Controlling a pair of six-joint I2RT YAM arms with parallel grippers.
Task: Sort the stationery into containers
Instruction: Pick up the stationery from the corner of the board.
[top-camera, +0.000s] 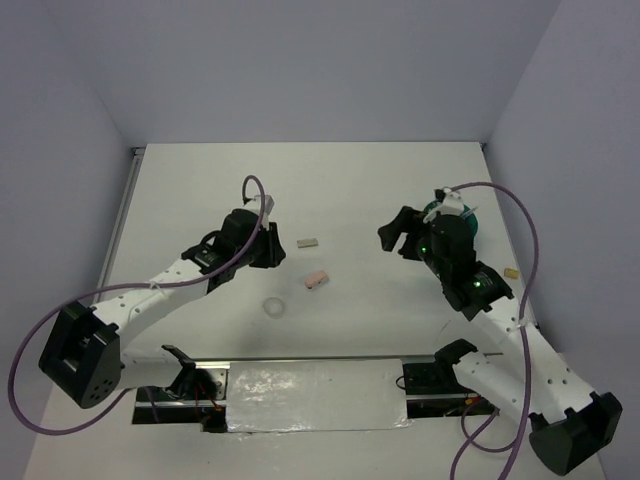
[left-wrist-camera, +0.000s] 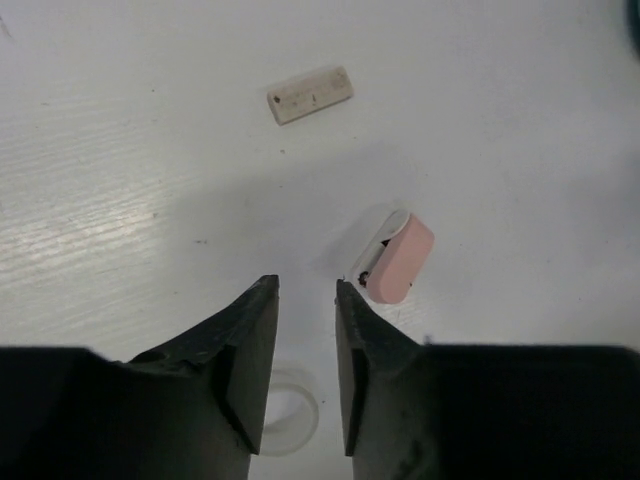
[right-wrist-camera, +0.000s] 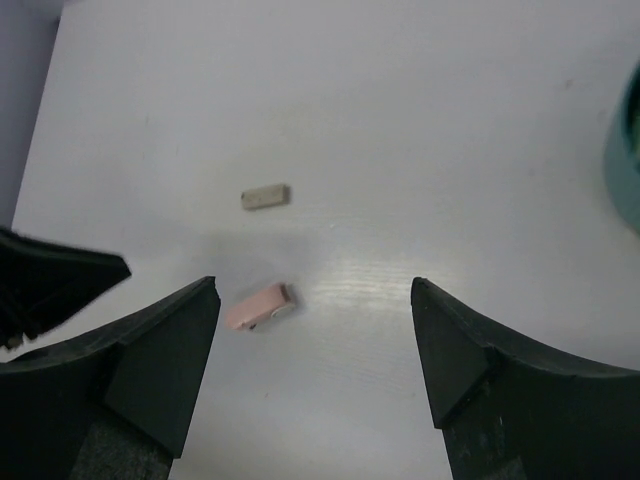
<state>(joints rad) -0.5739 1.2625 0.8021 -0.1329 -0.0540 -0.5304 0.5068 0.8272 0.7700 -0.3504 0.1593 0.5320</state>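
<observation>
At left gripper (left-wrist-camera: 305, 288): jaws narrowly apart, empty, above counter (top-camera: 380, 180); pink eraser (left-wrist-camera: 398, 262) just beside, tape ring (left-wrist-camera: 285, 415) beneath. At right gripper (right-wrist-camera: 315, 290): jaws wide, empty; teal organiser (right-wrist-camera: 628, 150) alongside. Beyond eraser, grey block (left-wrist-camera: 311, 95). Near organiser, tan block (top-camera: 511, 271). All four pieces on counter, outside organiser.
</observation>
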